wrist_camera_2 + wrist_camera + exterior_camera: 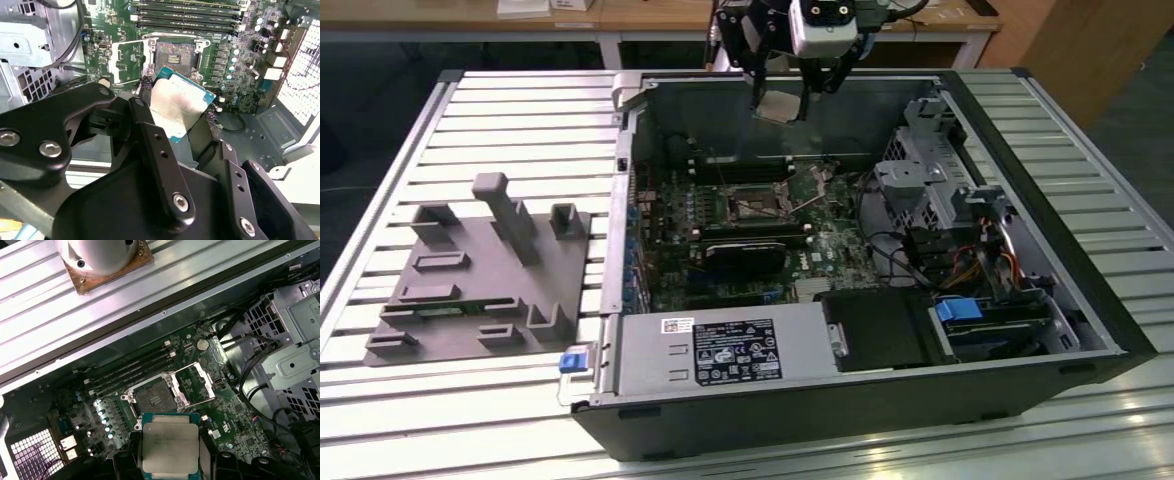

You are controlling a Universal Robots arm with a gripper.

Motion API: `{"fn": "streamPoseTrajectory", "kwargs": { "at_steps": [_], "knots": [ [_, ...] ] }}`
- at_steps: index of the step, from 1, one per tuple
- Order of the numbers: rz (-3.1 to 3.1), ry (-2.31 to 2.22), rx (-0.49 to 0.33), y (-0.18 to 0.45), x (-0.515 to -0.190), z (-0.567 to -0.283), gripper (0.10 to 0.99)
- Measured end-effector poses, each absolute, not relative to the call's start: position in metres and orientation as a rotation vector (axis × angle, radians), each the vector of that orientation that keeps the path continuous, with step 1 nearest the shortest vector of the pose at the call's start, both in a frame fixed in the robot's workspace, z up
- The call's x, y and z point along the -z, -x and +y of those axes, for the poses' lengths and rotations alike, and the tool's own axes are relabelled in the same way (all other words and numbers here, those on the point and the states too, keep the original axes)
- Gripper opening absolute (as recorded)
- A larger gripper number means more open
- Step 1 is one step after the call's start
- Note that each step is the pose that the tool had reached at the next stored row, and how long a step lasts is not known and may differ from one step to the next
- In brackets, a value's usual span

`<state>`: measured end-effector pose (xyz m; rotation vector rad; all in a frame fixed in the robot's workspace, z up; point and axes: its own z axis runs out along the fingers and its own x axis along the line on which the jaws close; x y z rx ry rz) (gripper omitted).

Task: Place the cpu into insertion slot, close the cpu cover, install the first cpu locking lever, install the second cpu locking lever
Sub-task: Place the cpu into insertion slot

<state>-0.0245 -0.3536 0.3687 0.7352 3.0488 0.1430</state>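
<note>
In the exterior view, the gripper point(786, 95) hangs over the open computer case point(1067, 330), closed on the chip point(781, 106). The chip is up in the air, well apart from the socket point(758, 207) and toward the far wall of the case from it. The socket sits in the green board point(670, 215) on the case floor. A labelled power box point(720, 352) lies on the near side of the socket. A grey moulded tray point(474, 270) rests on the slatted table point(494, 100) outside the case, on the exterior view's left of the socket.

In the second wrist view, the chip point(182, 100) is tilted and pinched by two opposite edges between the black fingers point(150, 130), its pale metal top facing the camera. The socket point(175, 50) lies beyond the chip with its dark centre bare, and the two do not touch. The cover plate point(125, 61) is swung open and lies just beside the socket. The long memory slots point(190, 12) run along the side of the socket away from the chip.

In the first wrist view, the chip point(170, 445) is above and short of the socket point(152, 397), not over it. The cover plate point(196, 382) stands hinged open at the socket's edge, and a round coin battery point(202, 344) sits near the plate, on its side away from the chip.
</note>
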Motion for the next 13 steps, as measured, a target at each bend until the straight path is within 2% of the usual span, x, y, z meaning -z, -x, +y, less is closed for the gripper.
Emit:
{"fn": "streamPoseTrajectory", "kwargs": {
  "at_steps": [13],
  "knots": [
    [3.015, -0.851, -0.143, 0.0245, -0.3685, -0.3536, 0.537]
  ]
}}
